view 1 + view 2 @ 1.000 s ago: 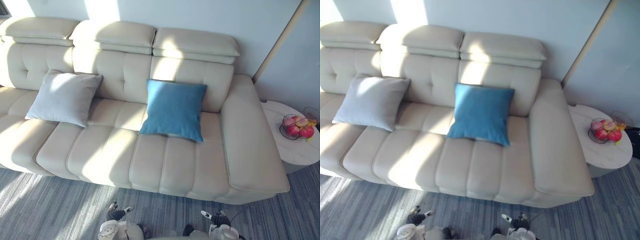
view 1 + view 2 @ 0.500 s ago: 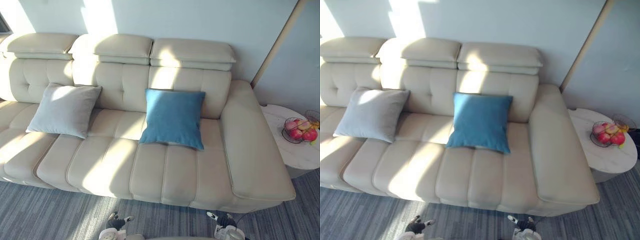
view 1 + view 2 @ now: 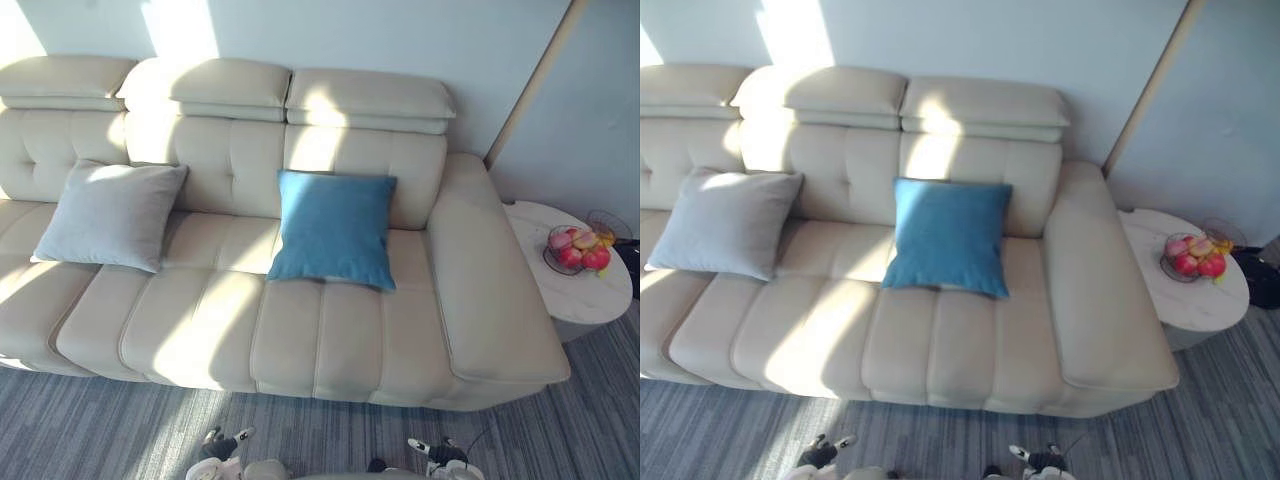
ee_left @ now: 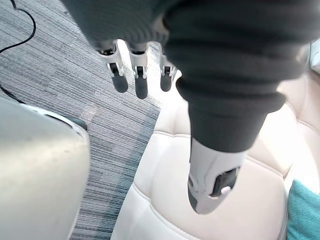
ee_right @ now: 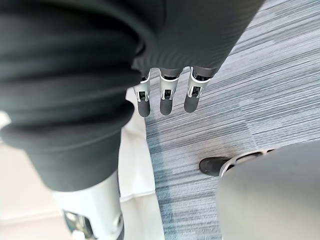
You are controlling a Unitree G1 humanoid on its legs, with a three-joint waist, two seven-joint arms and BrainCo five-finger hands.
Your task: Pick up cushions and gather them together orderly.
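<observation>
A: Where do the cushions lie?
B: Both are on the cream sofa (image 3: 200,320). The blue cushion (image 3: 335,228) stands near the middle of the head view, leaned on the backrest (image 3: 240,165). The grey cushion (image 3: 108,215) is at 9 o'clock from it, also leaned on the backrest. They are well apart, with bare seat between them.
A: And the hands?
B: The left hand (image 4: 141,82) hangs with straight, separated fingers over the grey striped carpet (image 4: 60,75), just beside the sofa's front edge — it holds nothing. The right hand (image 5: 166,100) is the same: fingers straight and apart over the carpet, empty.
A: What else?
B: At 3 o'clock from the blue cushion, past the sofa's end, a round white side table (image 3: 590,300) carries a wire fruit bowl (image 3: 556,265) with red fruit.
</observation>
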